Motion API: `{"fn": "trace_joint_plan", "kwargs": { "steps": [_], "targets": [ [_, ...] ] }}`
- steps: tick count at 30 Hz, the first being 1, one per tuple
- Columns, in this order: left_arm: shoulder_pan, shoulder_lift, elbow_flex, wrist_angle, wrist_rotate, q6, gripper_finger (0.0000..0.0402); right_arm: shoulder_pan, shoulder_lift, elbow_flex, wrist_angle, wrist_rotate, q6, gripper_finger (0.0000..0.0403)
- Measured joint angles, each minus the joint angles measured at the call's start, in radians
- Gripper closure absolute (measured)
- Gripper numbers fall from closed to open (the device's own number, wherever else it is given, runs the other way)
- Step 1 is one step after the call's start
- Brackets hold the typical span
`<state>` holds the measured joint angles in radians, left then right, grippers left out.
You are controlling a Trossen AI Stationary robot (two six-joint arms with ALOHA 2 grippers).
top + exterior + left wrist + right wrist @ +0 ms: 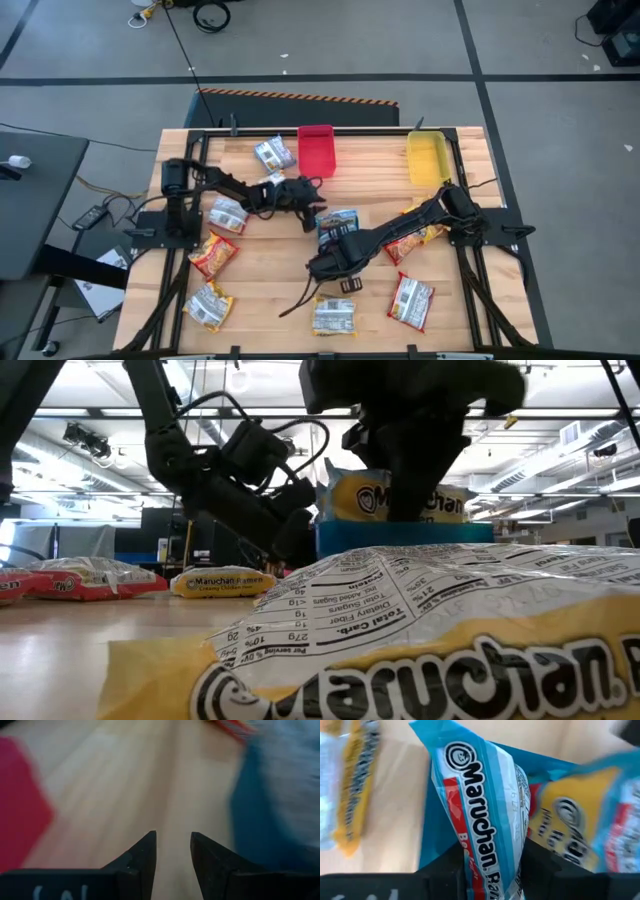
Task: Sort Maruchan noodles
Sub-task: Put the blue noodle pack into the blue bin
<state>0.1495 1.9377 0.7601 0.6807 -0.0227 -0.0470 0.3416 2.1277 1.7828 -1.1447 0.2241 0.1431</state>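
My right gripper (338,243) is shut on a blue-silver Maruchan packet (485,815) at the blue tray (338,226) in the middle of the table. Another packet with yellow print (575,830) lies in the tray beside it. My left gripper (312,196) is open and empty just above the wood, between the red tray (316,148) and the blue tray. In the left wrist view its fingers (145,852) stand a little apart over bare wood. Other packets lie flat on the table. My right gripper pinches the blue-silver packet between its two fingers, on the end nearest the gripper (492,870). The fingers lie across the packet. The packet stands on edge, stretching away from the fingers over the blue tray. Whether it touches the tray, I cannot tell.
A yellow tray (428,155) stands at the far right. Loose packets lie at the left (213,253), (228,213), (208,305), at the far side (273,152), near the front edge (333,315), (411,300), and under my right arm (415,235).
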Motion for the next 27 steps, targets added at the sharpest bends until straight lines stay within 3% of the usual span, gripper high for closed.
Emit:
{"fn": "trace_joint_plan", "kwargs": {
  "steps": [10, 19, 23, 27],
  "targets": [
    [-0.089, 0.000, 0.000, -0.010, 0.038, 0.059, 0.0276, -0.064, -0.002, 0.002, -0.082, -0.005, 0.207, 0.0264],
    [-0.062, -0.021, 0.000, -0.082, 0.046, 0.118, 0.0276, -0.069, -0.002, 0.002, -0.072, -0.031, 0.164, 0.0262],
    [-0.018, -0.021, 0.000, -0.028, 0.037, 0.136, 0.0276, -0.071, -0.002, 0.001, -0.052, -0.026, 0.145, 0.0262],
    [-0.003, -0.020, 0.000, -0.001, 0.098, 0.118, 0.0276, -0.079, -0.002, 0.001, -0.029, -0.026, 0.144, 0.0262]
  ]
}}
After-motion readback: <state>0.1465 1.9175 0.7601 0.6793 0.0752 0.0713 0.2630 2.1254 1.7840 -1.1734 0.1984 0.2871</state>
